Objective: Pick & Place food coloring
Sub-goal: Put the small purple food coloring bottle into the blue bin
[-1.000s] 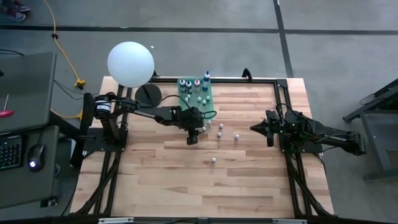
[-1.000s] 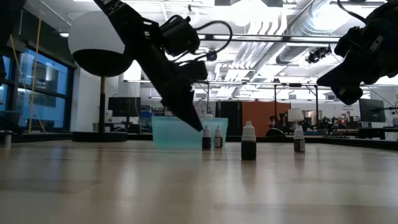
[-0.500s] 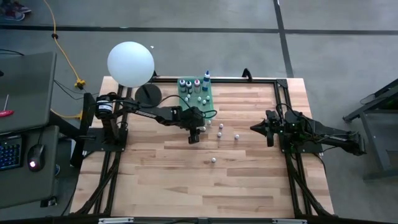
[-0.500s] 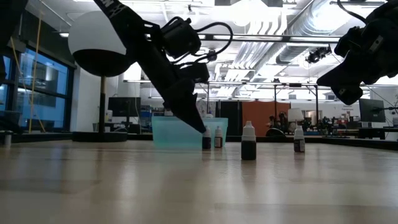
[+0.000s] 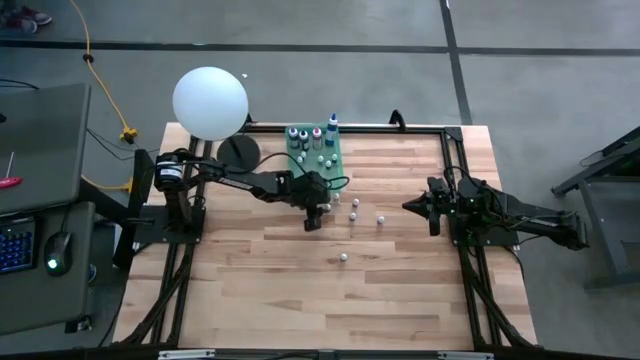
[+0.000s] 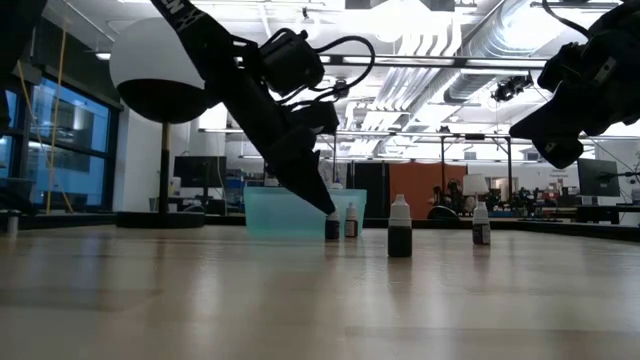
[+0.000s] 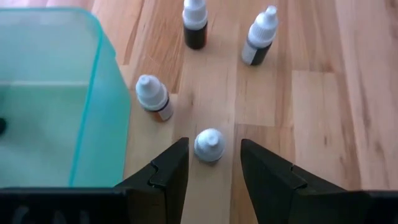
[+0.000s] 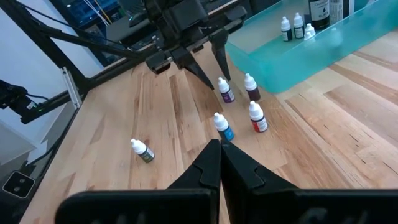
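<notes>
The left gripper point(image 7: 209, 163) stands open, fingers straddling one white-capped bottle point(image 7: 209, 145) — placed to close on it (green tray point(image 7: 56, 99) just beside); right gripper point(image 8: 220, 157) waits shut.

Table point(image 5: 400, 300): pale wood planks with a black frame; tray point(image 7: 50, 106) at its far edge: translucent green; bottles point(image 8: 257, 117): white caps, with red, blue point(image 8: 223, 127), purple point(image 8: 224, 91), dark point(image 8: 251, 87) or green point(image 8: 142, 150) bodies; lamp point(image 5: 209, 102): white ball; arms: black.

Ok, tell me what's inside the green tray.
The green tray holds several upright food coloring bottles, small white-capped ones and taller dark ones. Their exact count and the tray floor under them cannot be made out.
</notes>
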